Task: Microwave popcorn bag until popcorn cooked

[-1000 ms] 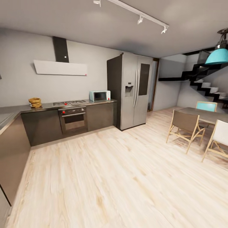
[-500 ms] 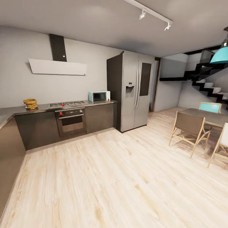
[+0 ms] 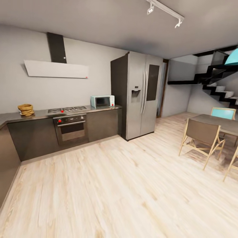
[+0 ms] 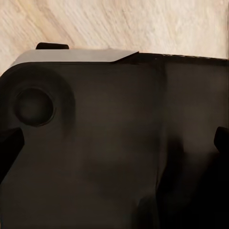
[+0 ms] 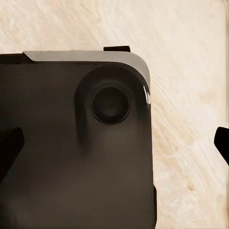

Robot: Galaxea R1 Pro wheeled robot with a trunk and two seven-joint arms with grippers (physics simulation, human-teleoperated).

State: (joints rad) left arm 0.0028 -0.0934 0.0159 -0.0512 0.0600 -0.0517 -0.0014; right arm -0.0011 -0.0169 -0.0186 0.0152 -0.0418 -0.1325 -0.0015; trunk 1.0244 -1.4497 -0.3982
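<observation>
The kitchen lies ahead in the head view. A small tan popcorn bag (image 3: 25,109) stands at the far left of the grey countertop (image 3: 39,115). The pale blue microwave (image 3: 102,101) sits at the countertop's right end, door shut, beside the fridge. Both are several metres off across the wooden floor. In the left wrist view my left gripper (image 4: 114,143) has dark fingertips (image 4: 9,150) far apart at the picture's edges, with nothing between them. My right gripper (image 5: 114,143) stands the same way, fingertips (image 5: 222,143) spread wide over my dark base and the floor.
A steel hob and built-in oven (image 3: 71,129) sit between bag and microwave, under a white hood (image 3: 56,69). A tall steel fridge (image 3: 138,94) stands right of the counter. A dining table with chairs (image 3: 201,135) and a staircase are at the right. A side cabinet (image 3: 6,158) juts out at left.
The whole head picture has shifted: the camera has moved, so counter, bag and microwave sit further left and the table further right. Nothing in the room itself has moved.
</observation>
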